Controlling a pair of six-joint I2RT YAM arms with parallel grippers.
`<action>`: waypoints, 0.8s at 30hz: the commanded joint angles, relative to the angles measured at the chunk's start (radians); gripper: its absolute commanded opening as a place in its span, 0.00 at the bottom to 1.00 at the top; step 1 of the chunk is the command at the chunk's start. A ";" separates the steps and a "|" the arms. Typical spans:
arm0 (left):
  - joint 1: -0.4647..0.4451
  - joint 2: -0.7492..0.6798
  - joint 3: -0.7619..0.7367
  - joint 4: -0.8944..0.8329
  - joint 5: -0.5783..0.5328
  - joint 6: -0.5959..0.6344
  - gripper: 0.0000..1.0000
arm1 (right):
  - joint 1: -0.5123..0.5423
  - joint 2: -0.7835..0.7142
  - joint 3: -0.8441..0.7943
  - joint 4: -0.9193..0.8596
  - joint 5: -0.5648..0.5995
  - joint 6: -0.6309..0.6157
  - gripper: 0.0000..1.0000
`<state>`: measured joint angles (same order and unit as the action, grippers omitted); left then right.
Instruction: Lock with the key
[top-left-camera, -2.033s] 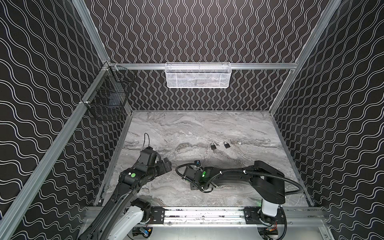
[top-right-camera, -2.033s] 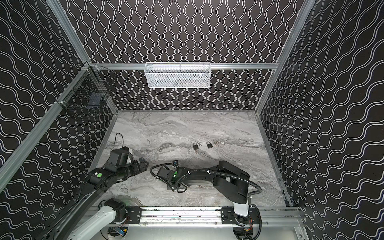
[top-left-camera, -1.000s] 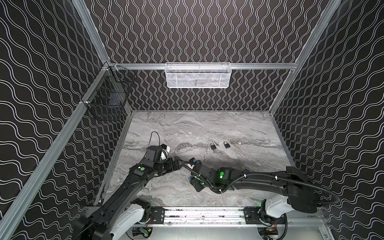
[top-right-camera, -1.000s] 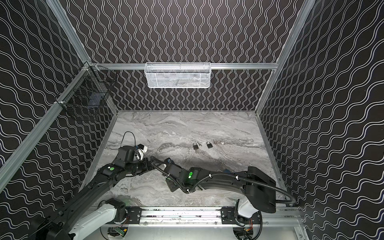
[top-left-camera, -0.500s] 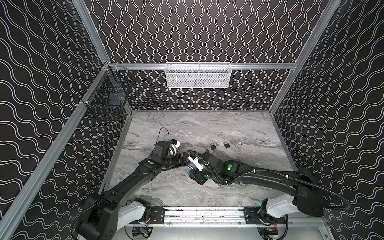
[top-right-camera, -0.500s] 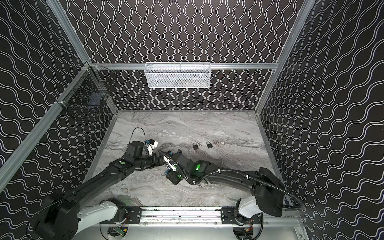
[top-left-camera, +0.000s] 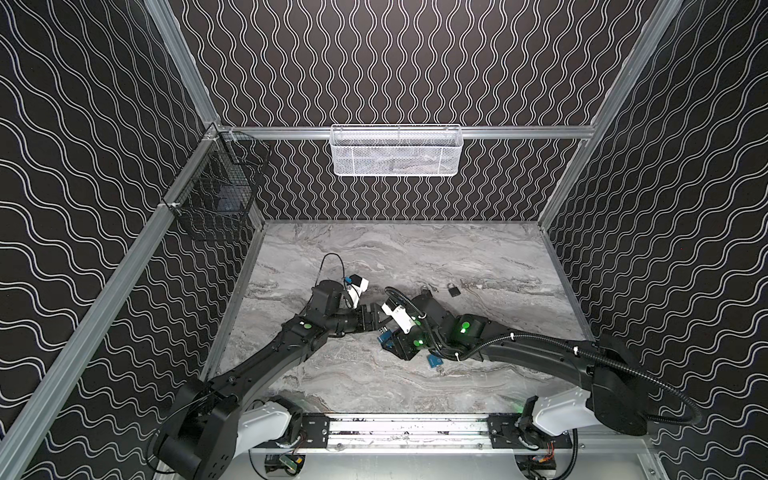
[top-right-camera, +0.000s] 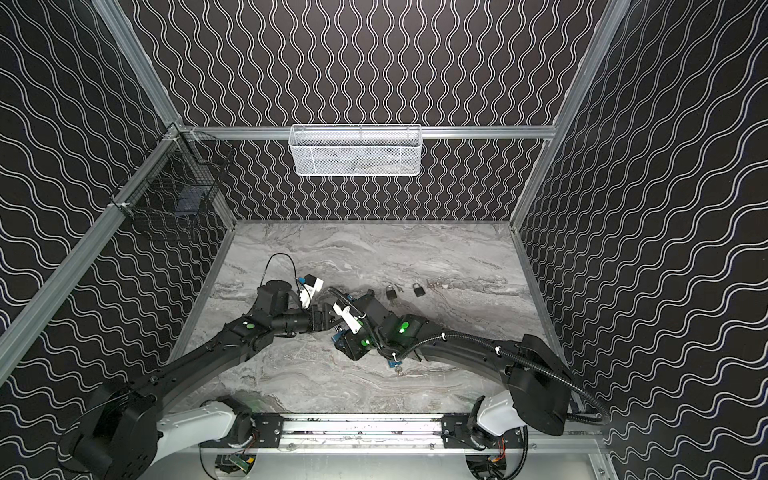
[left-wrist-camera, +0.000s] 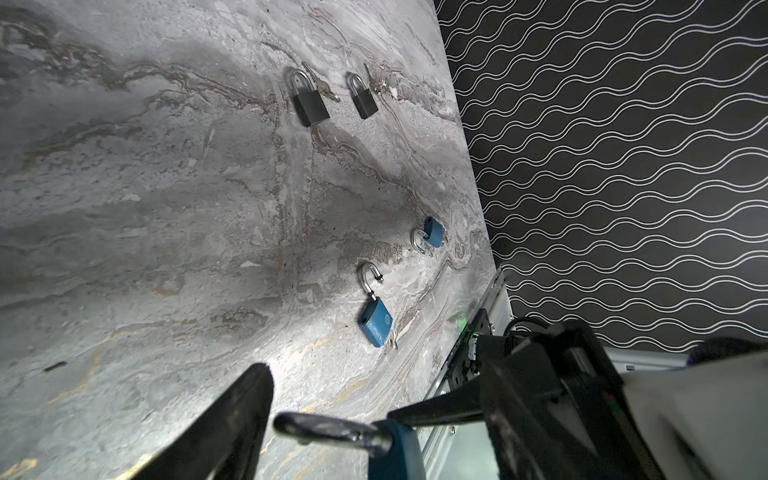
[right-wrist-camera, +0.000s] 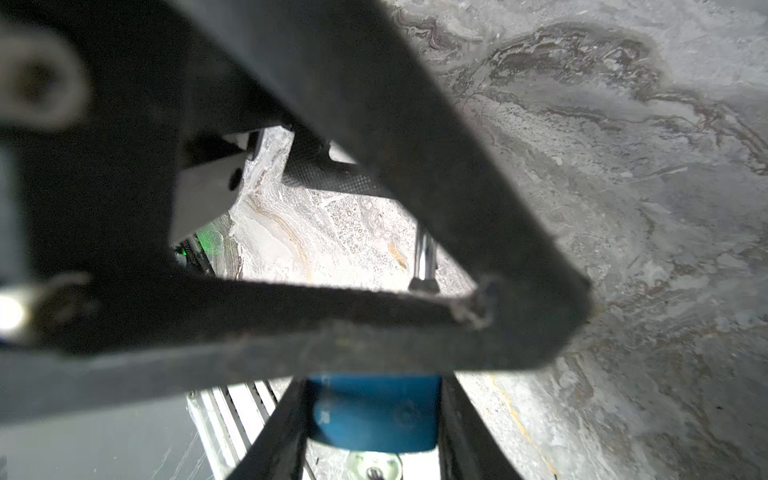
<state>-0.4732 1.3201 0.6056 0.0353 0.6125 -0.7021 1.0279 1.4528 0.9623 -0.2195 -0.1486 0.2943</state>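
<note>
Marble tabletop (top-left-camera: 415, 249) looks unchanged in both top views, but the arms don't. Two seconds back the left gripper was already up and only the right one was low, and now they meet mid-table. The left gripper (top-left-camera: 379, 319) is nose to nose with the right gripper (top-left-camera: 384, 332), which carries the blue padlock (top-left-camera: 387, 337) off the surface. A second blue padlock (top-left-camera: 434, 360) lies just under the right arm, with the black padlocks (top-right-camera: 390, 292) further back. Left wrist view: my left jaws are wide, with the held lock's shackle (left-wrist-camera: 328, 429) lying between them, not pinched yet. Right wrist view: the right jaws are clamped on the blue body and a left finger (right-wrist-camera: 415, 166) crosses in front. A blurry metal bit below is probably the key (right-wrist-camera: 374, 467). So I reckon the approach is done and grabbing that shackle comes next.
</note>
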 joint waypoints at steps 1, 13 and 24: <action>-0.001 0.002 -0.004 0.043 0.018 0.025 0.81 | -0.007 0.000 -0.006 0.073 -0.040 -0.005 0.19; -0.002 -0.042 -0.017 0.017 0.041 0.045 0.67 | -0.039 0.003 -0.010 0.089 -0.045 -0.002 0.19; -0.002 -0.018 0.010 -0.005 0.000 0.057 0.55 | -0.039 -0.008 -0.007 0.084 -0.052 -0.005 0.20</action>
<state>-0.4744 1.2953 0.6033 0.0074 0.6125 -0.6701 0.9886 1.4570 0.9455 -0.1890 -0.1902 0.2955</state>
